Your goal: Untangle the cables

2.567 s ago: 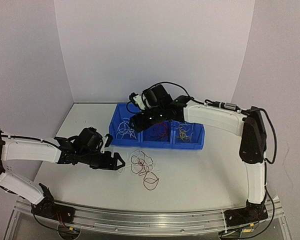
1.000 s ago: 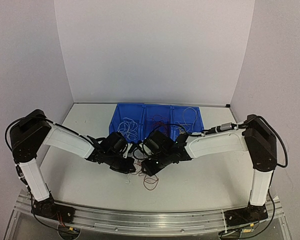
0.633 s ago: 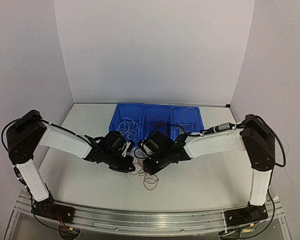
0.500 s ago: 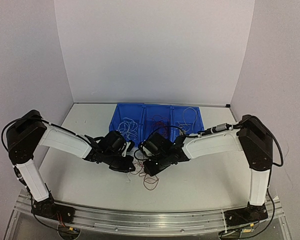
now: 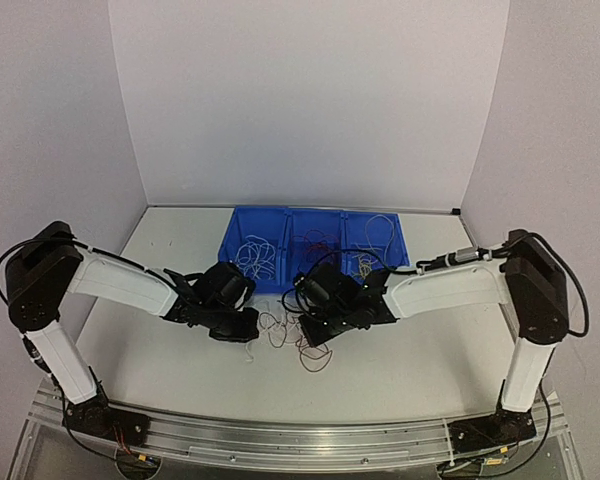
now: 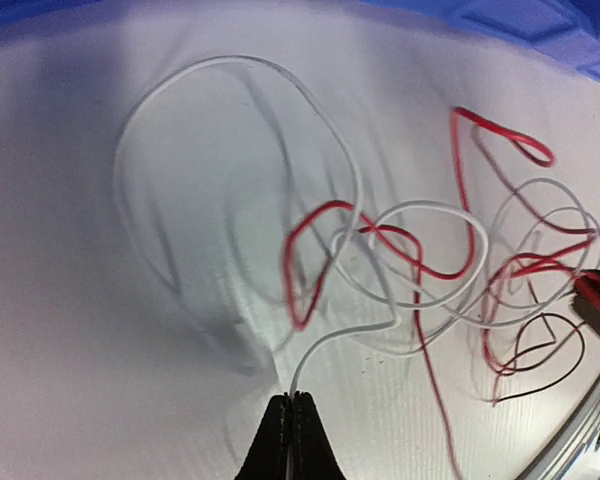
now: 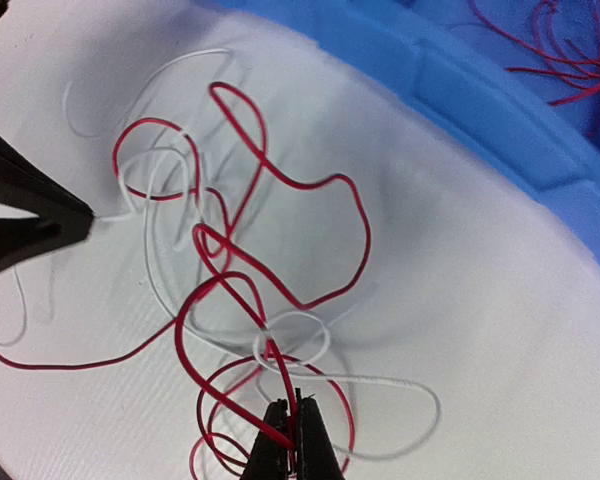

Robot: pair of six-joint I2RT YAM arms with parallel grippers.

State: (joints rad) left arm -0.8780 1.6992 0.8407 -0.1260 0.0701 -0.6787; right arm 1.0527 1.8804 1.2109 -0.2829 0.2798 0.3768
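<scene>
The cables (image 5: 284, 329) lie as a tangle of thin white and red wires on the table just in front of the blue bins (image 5: 270, 212). My left gripper (image 5: 248, 326) is at the tangle's left side, and in the left wrist view (image 6: 292, 398) it is shut on the end of a white cable (image 6: 325, 345). A red cable (image 6: 325, 208) crosses the white loops. My right gripper (image 5: 316, 334) is at the tangle's right side. In the right wrist view (image 7: 294, 406) it is shut on a red cable (image 7: 310, 185), with a white cable (image 7: 380, 380) looped beside it.
The blue bins hold more sorted cables: white (image 5: 252, 255), red (image 5: 318, 243) and yellowish (image 5: 370, 262). Their front wall (image 7: 500, 100) stands close behind the tangle. A loose red loop (image 5: 316, 360) lies nearer the front. Both forearms reach in low from the sides.
The right gripper has closed on the red cable. Both grippers have drawn slightly apart, the left leftward and the right rightward, spreading the tangle.
</scene>
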